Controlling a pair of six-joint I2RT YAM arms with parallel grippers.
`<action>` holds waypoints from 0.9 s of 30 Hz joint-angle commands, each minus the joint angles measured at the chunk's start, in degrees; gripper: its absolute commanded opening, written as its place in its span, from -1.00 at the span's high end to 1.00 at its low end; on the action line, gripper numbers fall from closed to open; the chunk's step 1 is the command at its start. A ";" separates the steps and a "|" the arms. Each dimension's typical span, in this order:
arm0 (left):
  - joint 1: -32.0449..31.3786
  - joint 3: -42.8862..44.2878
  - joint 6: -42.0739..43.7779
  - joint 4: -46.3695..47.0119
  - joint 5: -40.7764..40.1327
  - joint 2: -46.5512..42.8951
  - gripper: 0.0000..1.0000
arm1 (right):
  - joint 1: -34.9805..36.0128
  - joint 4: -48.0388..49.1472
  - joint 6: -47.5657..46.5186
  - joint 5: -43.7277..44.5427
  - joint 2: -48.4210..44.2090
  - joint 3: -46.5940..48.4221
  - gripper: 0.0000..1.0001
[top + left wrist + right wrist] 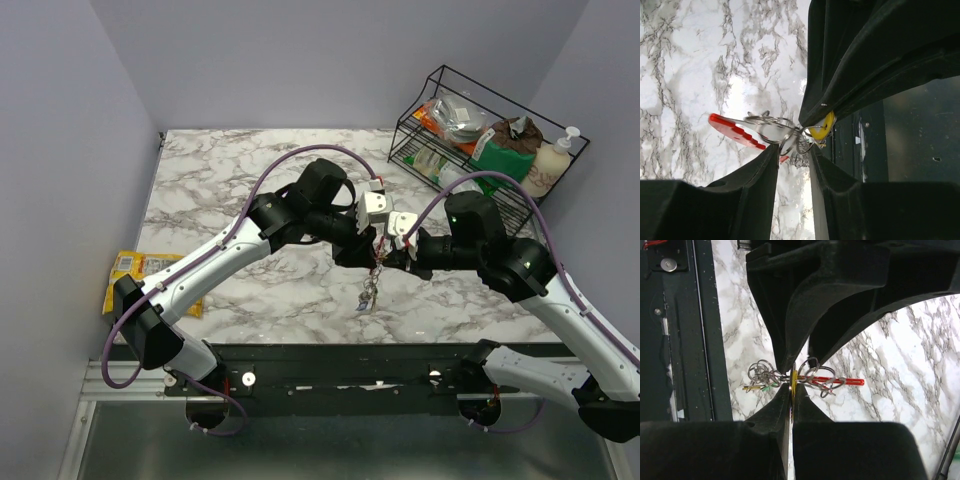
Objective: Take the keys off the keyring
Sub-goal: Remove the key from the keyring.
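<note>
My right pincer (791, 390) clamps the yellow key (794, 382); my left pincer (795, 155) straddles the keyring (735, 131) a quarter open, grip unclear. It hangs over the table's (220, 180) near middle; 0 keys (760, 377) look freed.

No lettering anywhere is sharp enough to read.

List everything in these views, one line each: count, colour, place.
keys: one bunch, number unclear, hanging above the table
yellow tag: one, yellow, on that bunch
keyring: one, red and grey, in that bunch
snack packet: one, yellow, table's left edge
wire rack: one, black, far right corner
pump bottle: one, cream, at the rack's right end
table: one, white-grey marble
left gripper: one, black, astride the bunch, grip unclear
right gripper: one, black, shut on the yellow tag
</note>
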 commanded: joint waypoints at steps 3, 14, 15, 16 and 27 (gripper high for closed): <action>-0.25 1.93 1.48 -0.08 4.20 -0.88 0.49 | -0.91 2.51 2.39 -0.77 -0.29 1.06 0.81; -0.25 1.93 1.65 -0.61 6.67 -1.32 0.61 | -1.97 3.74 2.92 -0.59 -0.55 -0.18 0.81; -0.25 2.02 1.65 -0.61 6.67 -1.40 0.47 | -1.97 3.83 3.01 -0.68 -0.47 -0.18 0.80; -0.25 2.11 1.65 -0.69 6.67 -1.49 0.40 | -2.06 3.83 3.10 -0.68 -0.38 -0.26 0.81; -0.25 2.37 1.21 -0.43 7.02 -2.11 0.24 | -2.76 4.27 3.62 -1.91 0.85 -0.53 0.80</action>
